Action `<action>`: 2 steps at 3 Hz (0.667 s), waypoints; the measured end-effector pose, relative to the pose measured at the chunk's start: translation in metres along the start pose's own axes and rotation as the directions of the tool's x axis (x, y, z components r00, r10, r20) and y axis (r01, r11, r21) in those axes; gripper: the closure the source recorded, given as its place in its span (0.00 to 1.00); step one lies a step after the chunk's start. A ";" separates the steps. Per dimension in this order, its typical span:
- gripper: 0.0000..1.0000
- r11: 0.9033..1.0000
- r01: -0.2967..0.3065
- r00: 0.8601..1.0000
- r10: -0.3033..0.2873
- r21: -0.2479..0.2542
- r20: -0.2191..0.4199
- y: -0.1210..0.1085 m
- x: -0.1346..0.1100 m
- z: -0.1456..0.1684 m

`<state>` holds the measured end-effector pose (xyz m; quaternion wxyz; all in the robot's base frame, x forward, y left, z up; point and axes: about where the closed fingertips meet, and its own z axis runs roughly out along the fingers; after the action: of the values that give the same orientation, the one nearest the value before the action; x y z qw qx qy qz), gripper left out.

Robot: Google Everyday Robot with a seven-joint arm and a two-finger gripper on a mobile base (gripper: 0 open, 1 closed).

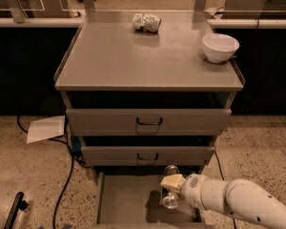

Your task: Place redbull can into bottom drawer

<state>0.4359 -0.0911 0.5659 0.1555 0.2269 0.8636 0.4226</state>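
Redbull can (170, 200) between fingers of gripper (172, 182), over open bottom drawer (128, 199).

floor (24, 175): speckled stone | cabinet (133, 56): grey metal | behind: dark fronts (24, 70), perhaps cupboards

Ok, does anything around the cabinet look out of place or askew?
Nothing spilled or damaged. A loose sheet of paper lies on the floor left of the cabinet, and a can lies on its side at the back of its top. The claw grips the redbull can over the open bottom drawer.
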 end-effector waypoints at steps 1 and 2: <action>1.00 1.000 0.000 1.000 0.000 0.000 0.000 0.000 0.000 0.000; 1.00 0.997 -0.070 0.997 0.069 -0.029 -0.016 -0.032 0.002 0.012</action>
<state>0.4311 -0.0998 0.5330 0.1377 0.2514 0.8499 0.4422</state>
